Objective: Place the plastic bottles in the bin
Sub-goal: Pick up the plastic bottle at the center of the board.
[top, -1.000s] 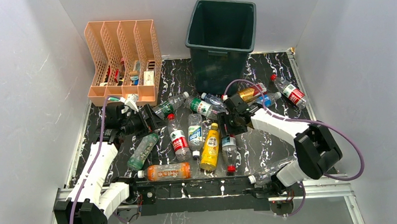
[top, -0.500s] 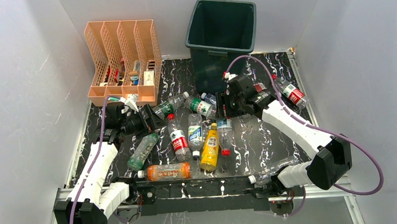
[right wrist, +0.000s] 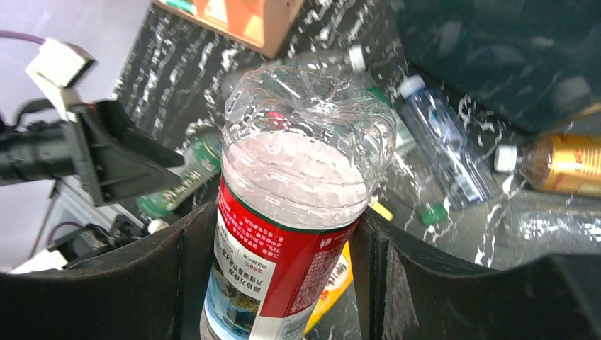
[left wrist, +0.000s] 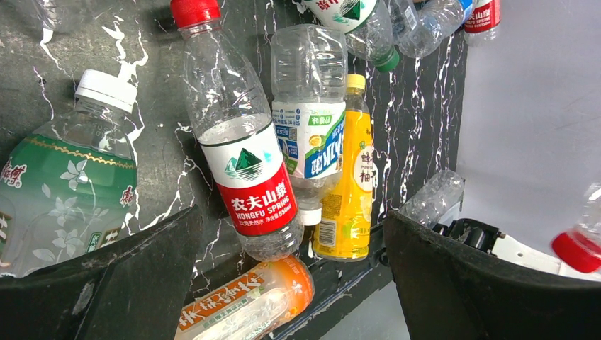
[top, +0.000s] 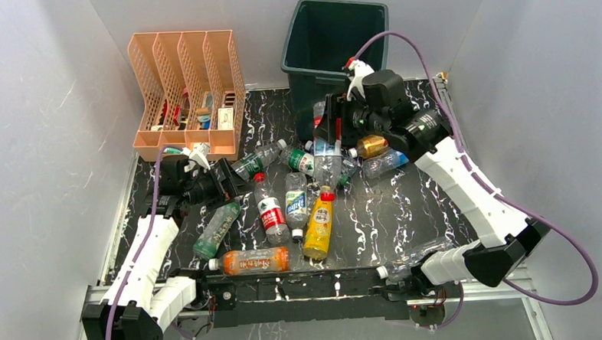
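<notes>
Left gripper (top: 232, 181) wide, empty, low over loose plastic bottles (top: 295, 201) on black marbled bench (top: 407, 211). Right gripper (top: 329, 126) clamps clear red-labelled plastic bottle (right wrist: 290, 234) cap-down before tall dark green bin (top: 309, 68); we fear dangling cap catching rim, bottle slipping free.

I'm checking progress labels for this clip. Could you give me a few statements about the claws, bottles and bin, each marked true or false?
The right claw grips a red-labelled bottle. True.
That bottle is inside the bin. False: it hangs cap down outside the bin, on its near side.
The left claw is open and empty. True.
The peach organizer stands right of the bin. False: the peach organizer stands left of the bin.
An orange bottle lies near the arms' bases. True.
</notes>
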